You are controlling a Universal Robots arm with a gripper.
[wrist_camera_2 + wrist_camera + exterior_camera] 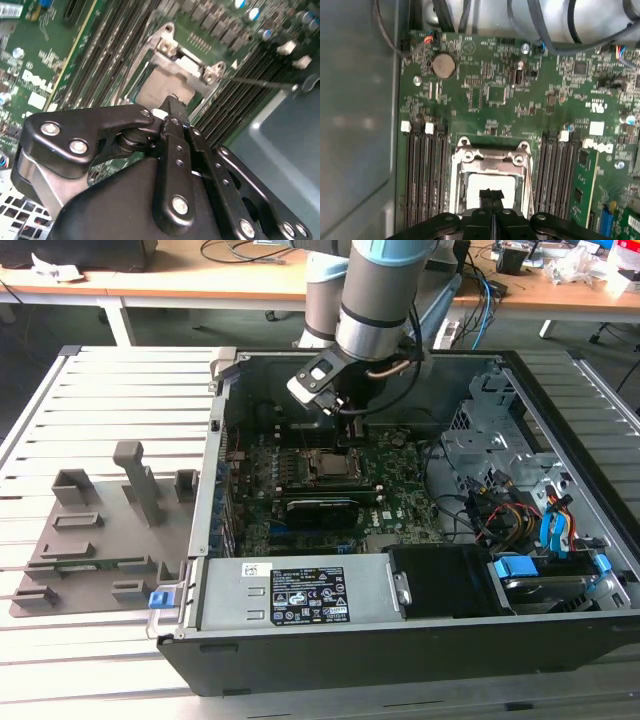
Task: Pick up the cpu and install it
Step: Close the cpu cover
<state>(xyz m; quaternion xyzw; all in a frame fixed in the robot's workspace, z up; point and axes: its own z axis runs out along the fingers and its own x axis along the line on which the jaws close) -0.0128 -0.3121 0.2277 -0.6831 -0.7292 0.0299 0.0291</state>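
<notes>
The cpu (470,186) is a pale silver-grey square lying flat inside the motherboard socket, ringed by the socket's metal frame (490,159). In the second wrist view the cpu (157,87) sits just beyond my black fingers. My gripper (491,194) is shut, its two fingertips pressed together over the chip's edge, with nothing visible between them; I cannot tell whether the tips touch the chip. In the exterior view the gripper (352,428) hangs inside the open computer case (215,500), just behind the socket (325,468).
Memory slots (425,175) flank the socket on both sides. A black card (330,505) lies in front of the socket. A drive cage and cables (500,500) crowd the exterior view's right. Grey holder blocks (100,530) stand outside the case on the exterior view's left.
</notes>
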